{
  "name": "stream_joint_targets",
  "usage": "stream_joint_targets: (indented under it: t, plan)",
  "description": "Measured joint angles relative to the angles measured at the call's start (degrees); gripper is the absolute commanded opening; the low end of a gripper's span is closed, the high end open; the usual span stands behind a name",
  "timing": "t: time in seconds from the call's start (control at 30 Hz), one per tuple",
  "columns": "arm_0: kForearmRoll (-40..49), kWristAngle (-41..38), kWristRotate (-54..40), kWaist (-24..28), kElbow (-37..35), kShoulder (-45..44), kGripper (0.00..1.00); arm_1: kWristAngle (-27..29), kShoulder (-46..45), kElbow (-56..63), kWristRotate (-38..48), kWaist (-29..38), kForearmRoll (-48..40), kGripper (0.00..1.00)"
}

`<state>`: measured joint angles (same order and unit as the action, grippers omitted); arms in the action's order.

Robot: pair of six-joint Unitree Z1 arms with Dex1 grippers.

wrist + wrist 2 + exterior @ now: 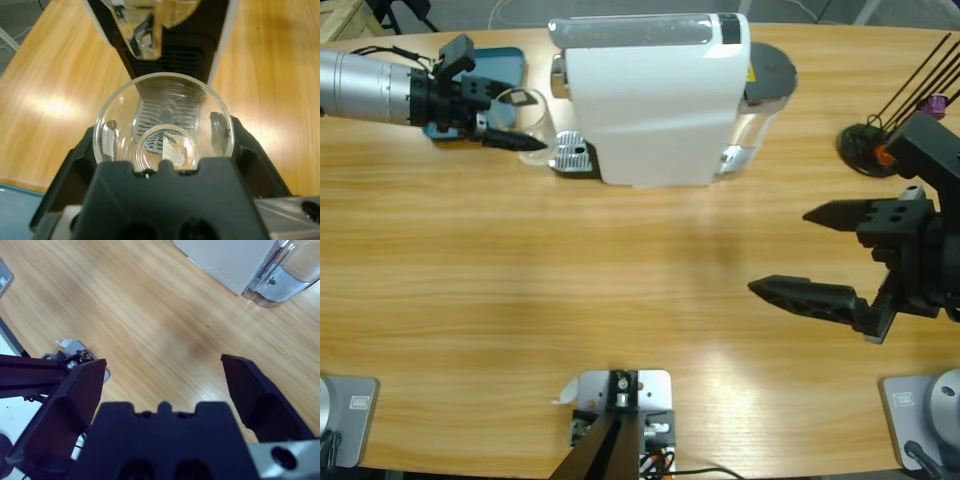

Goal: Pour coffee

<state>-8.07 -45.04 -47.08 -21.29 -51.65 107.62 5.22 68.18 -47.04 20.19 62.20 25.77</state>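
Step in hand: the glass (164,131) is being brought to the coffee machine (655,95), by the judgement of its place — in the left wrist view its mouth sits just below the machine's dark front and still short of the slotted drip grate (570,152).
Left gripper (515,118): clamped on the glass, one black jaw on either side of its wall; it reaches in from the far left of the table (620,290).
Coffee: none that I can make out — the glass bottom looks clear and only reflections show in it, so no pour seems done yet.
Right gripper (820,250): jaws spread wide with nothing between them, hanging over bare wood at the right, well apart from the machine.
Teal tray (505,65): lies at the far left, behind the left gripper.
Next move calls for: bringing the glass on to the drip grate, under the spout; the wide right gripper looks free to work the machine.
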Motion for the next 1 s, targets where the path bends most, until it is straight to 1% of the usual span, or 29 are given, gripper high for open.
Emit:
stream_joint_targets:
  t: [0.17, 0.43, 0.7, 1.0]
  plan:
    - [-0.1, 0.3, 1.4, -0.6, -3.5, 2.3, 0.0, 0.2, 0.0, 0.6, 0.0, 0.0, -1.4, 1.0]
    - [-0.1, 2.5, 2.0, -3.0, -5.9, 4.3, 0.0, 0.4, 0.0, 1.1, 0.0, 0.0, -2.7, 1.0]
    - [1.6, 5.4, 2.1, -4.2, -4.8, 4.4, 0.0, 0.4, 0.0, 2.0, 0.0, 0.0, -4.8, 1.0]
    - [1.7, 8.3, 2.8, -6.1, -4.6, 4.3, 0.0, 0.4, 0.0, 2.0, 0.0, 0.0, -5.0, 1.0]
